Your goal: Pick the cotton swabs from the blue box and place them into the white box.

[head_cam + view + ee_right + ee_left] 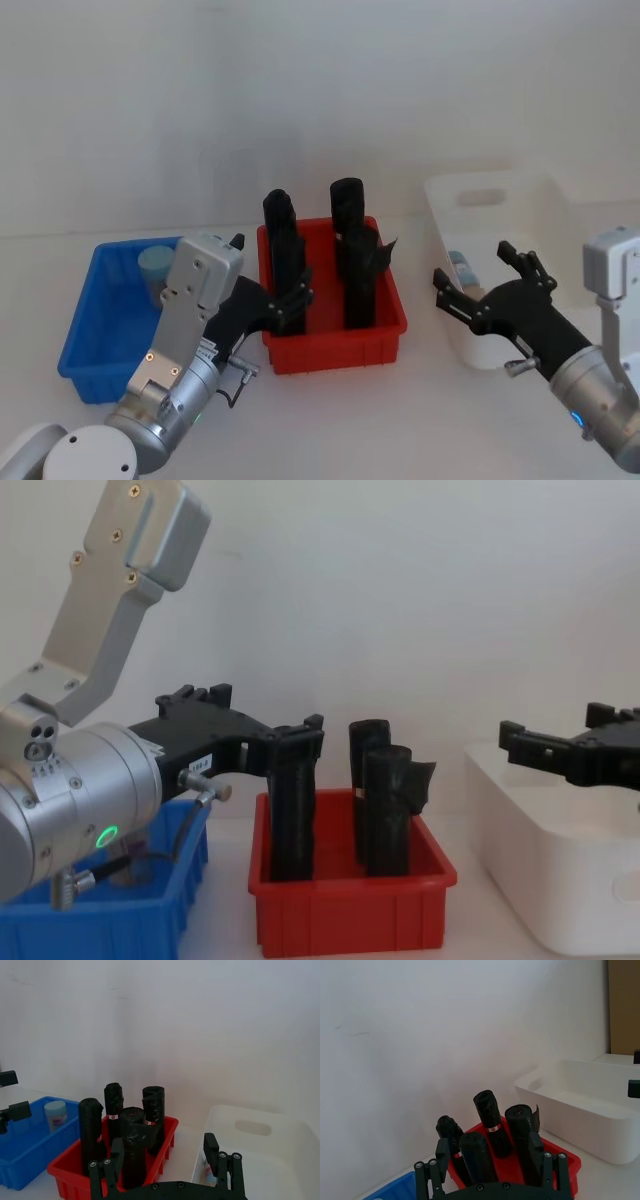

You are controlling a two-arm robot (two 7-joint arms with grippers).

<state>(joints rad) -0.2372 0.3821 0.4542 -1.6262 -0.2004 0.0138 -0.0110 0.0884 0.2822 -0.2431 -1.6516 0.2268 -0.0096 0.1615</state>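
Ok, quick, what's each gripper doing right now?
Left gripper: open, empty, beside the black rolls.
Right gripper: open, empty, at the white box.

The left gripper (pixel 262 712) is matt black and blocky, with a small white label (pixel 201 763) on its body. Behind it sits a rounded silver joint (pixel 70 800) with a green light (pixel 105 834), a thin black cable (pixel 185 832) and a flat grey bracket (pixel 120 600) dotted with screws (pixel 131 578). The right gripper (pixel 478 270) is black too. Behind it are a silver wrist (pixel 590 390) with a blue light (pixel 576 418) and a pale grey block (pixel 615 265). Round bolt heads (pixel 106 1162) line its base.
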